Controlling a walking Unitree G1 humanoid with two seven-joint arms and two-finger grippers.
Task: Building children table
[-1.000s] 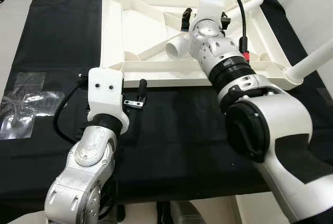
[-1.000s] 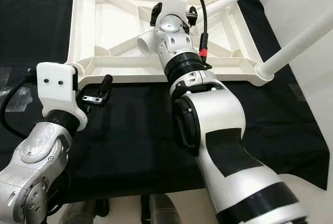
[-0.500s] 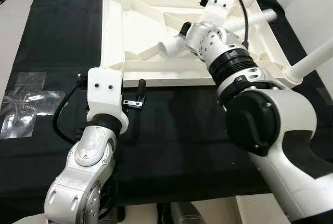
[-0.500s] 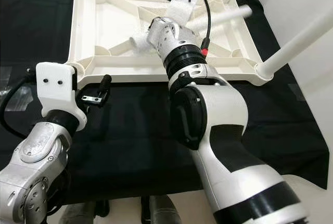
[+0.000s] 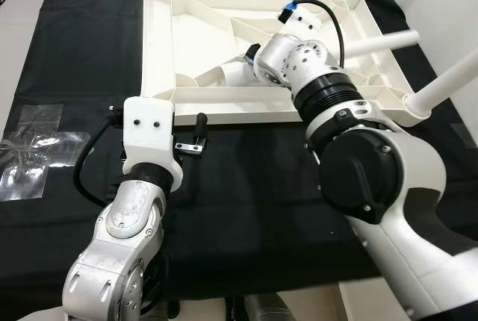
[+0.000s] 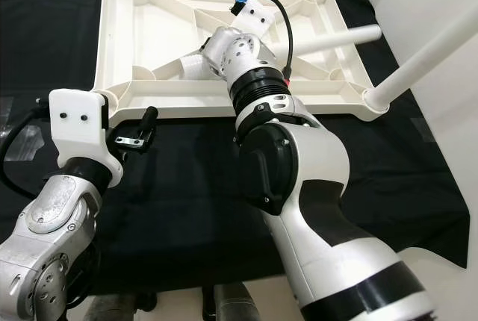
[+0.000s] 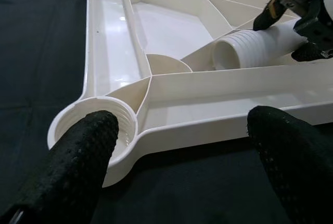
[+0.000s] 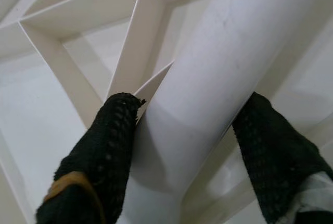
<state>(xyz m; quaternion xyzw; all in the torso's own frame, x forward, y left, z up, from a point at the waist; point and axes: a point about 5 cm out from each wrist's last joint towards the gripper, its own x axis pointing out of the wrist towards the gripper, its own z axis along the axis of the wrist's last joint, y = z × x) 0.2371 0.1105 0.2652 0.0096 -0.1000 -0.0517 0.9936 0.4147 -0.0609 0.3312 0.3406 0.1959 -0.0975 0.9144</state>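
Fingers (image 8: 106, 151) of the right gripper (image 8: 182, 146) are clamped on either side of a white table leg (image 8: 208, 78), pressed against its smooth tube, and the head views show that leg (image 5: 373, 41) lying tilted across the upturned white tabletop (image 5: 160, 52), its threaded open end (image 7: 234, 52) down among the ribs near the middle of the frame and its far end reaching out over the right rim. The right arm stretches forward over the near rim to reach it, wrist cable looping above. The tabletop sits underside-up on a black cloth (image 5: 82, 52) spread over the worktop, with other white legs standing up from its far and right corners (image 6: 418, 52). Over on the left, the left gripper (image 7: 177, 146) hovers low with its fingers (image 7: 78, 156) spread wide apart, gripping nothing, just in front of the near-left corner of the tabletop. Between those fingers the wrist view looks straight at the threaded round socket (image 7: 93, 122) in that corner. A crumpled clear plastic bag (image 5: 33, 153) lies at the cloth's left edge.
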